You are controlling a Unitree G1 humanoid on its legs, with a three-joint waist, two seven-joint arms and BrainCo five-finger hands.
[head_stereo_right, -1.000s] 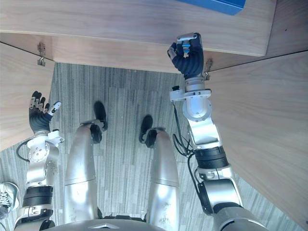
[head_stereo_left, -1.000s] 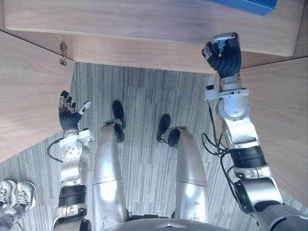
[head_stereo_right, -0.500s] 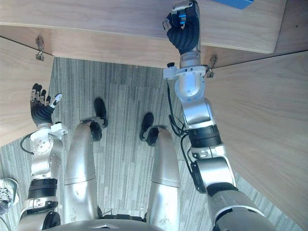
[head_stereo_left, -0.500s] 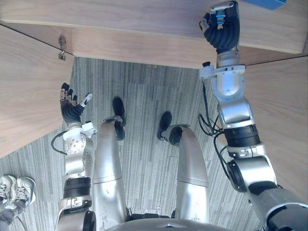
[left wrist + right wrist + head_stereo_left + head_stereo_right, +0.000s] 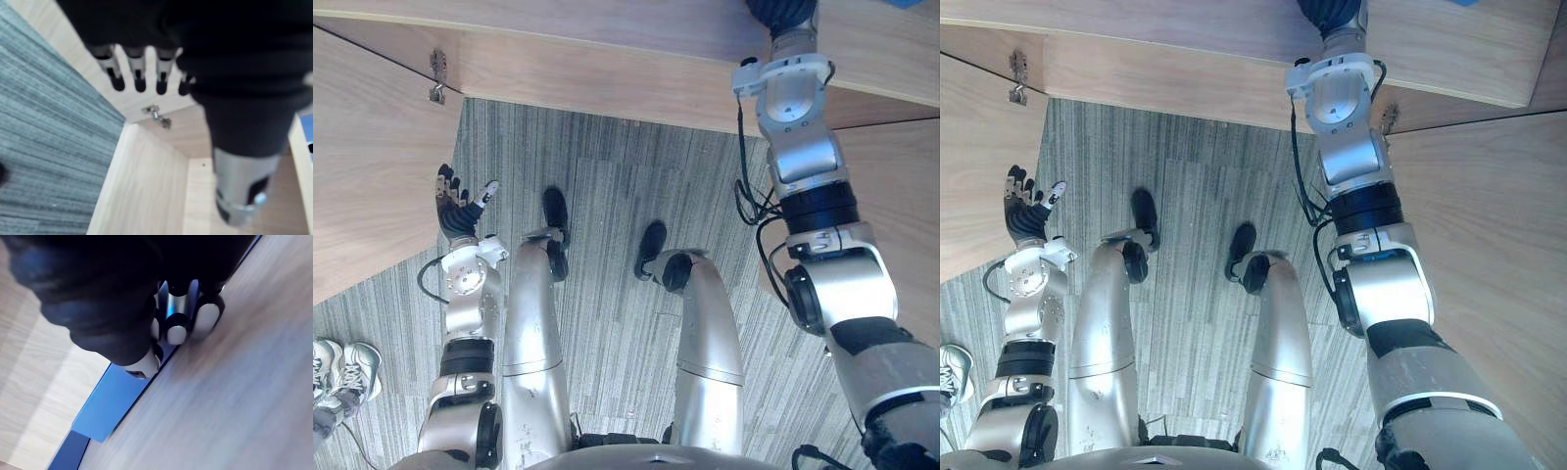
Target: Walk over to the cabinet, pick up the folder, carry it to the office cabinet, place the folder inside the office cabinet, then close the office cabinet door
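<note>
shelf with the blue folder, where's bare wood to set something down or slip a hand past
Bare wood runs along the shelf to the robot's left of the right hand, and beside the folder in the right wrist view. It is crowded only at the folder's edge, where that hand sits. The left hand is off over the carpet.

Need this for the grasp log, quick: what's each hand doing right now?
Left hand: open, holding nothing.
Right hand: at the edge of the blue folder; closed.
</note>
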